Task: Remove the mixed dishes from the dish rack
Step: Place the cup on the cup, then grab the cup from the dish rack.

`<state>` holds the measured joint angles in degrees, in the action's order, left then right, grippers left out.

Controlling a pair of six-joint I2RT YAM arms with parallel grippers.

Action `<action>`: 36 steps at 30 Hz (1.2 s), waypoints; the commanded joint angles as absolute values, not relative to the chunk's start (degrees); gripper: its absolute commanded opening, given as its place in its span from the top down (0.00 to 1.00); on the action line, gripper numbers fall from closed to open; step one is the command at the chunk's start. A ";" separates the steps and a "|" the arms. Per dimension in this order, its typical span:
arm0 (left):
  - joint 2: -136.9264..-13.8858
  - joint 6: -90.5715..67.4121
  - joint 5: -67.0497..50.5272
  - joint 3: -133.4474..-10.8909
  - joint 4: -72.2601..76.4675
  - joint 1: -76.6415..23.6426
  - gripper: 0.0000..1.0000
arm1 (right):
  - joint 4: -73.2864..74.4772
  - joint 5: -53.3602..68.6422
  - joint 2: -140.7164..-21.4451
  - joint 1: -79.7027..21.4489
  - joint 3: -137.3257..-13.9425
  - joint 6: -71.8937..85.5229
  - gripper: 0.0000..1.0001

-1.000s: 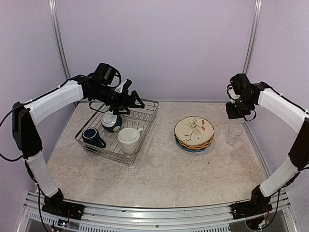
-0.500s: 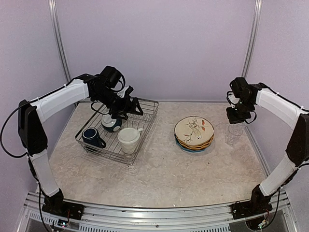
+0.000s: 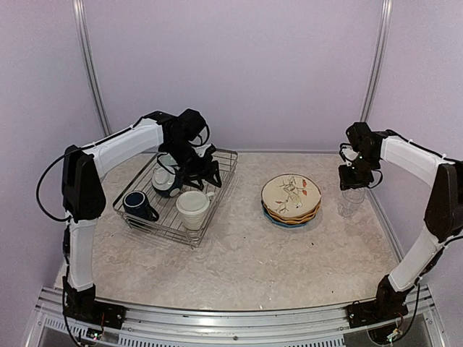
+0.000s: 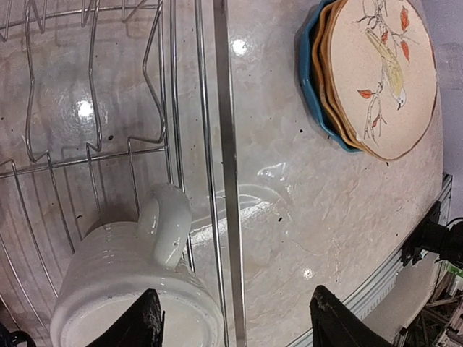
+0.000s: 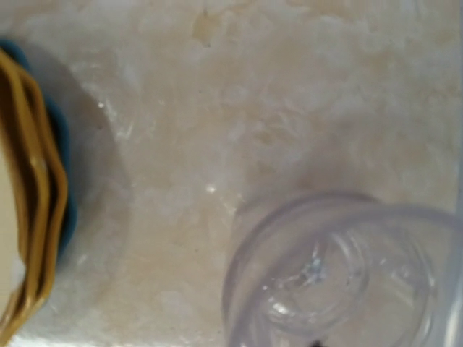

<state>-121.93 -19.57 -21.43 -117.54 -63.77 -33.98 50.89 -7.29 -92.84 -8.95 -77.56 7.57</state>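
The silver wire dish rack [image 3: 217, 160] stands at the back left and holds a large cream mug [image 3: 193, 208], a navy mug [image 3: 139, 204] and a dark white-lined bowl [image 3: 166, 182]. My left gripper [image 3: 200, 172] hangs open and empty just above the rack. In the left wrist view its fingertips [image 4: 150, 323] straddle the cream mug's [image 4: 130, 289] rim and the rack's side wire [image 4: 223, 181]. The stacked plates [image 3: 291, 196], cream floral on top, sit on the table. A clear glass [image 3: 351, 201] stands to their right. My right gripper [image 3: 355, 175] hovers just above the glass [image 5: 347, 275]; its fingers are hidden.
The plate stack [image 4: 376, 72] lies right of the rack and shows at the left edge of the right wrist view [image 5: 29, 217]. The purple back wall and side walls enclose the marble table [image 3: 246, 253]. The rail with the arm bases runs along the near edge.
My left gripper has moved right and down over the rack, towards the cream mug. My right gripper has dropped slightly towards the glass.
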 commanded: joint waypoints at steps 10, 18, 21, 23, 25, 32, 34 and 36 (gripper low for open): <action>-128.45 -17.32 -9.14 -124.47 -72.06 -35.16 0.57 | 51.06 -4.34 -86.94 -8.47 -79.60 6.68 0.29; -130.39 -15.89 -7.62 -125.63 -74.08 -35.95 0.59 | 51.38 -2.25 -83.93 -8.44 -80.47 6.57 0.29; -131.74 -14.36 -7.00 -126.30 -75.00 -36.75 0.57 | 51.46 -1.48 -83.14 -8.57 -81.47 6.59 0.29; -132.73 -13.64 -6.67 -127.06 -75.62 -37.06 0.57 | 51.73 -1.16 -82.71 -8.69 -82.14 6.67 0.29; -134.17 -12.80 -5.90 -128.13 -76.31 -37.26 0.58 | 51.82 -1.10 -82.33 -8.94 -82.57 6.76 0.29; -137.55 -10.55 -4.39 -128.19 -78.29 -37.60 0.60 | 52.30 -0.96 -82.17 -9.54 -84.30 6.75 0.29; -138.18 -10.18 -3.67 -127.17 -78.52 -37.62 0.60 | 52.61 -0.96 -82.43 -10.03 -85.35 6.92 0.29; -138.66 -9.67 -3.27 -125.85 -78.42 -37.62 0.61 | 52.42 -0.76 -82.31 -10.44 -85.73 7.09 0.29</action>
<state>-135.44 -11.60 -4.84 -128.68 -74.32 -37.10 51.27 -1.45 -83.29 -9.37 -83.57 6.92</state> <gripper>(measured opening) 0.399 0.713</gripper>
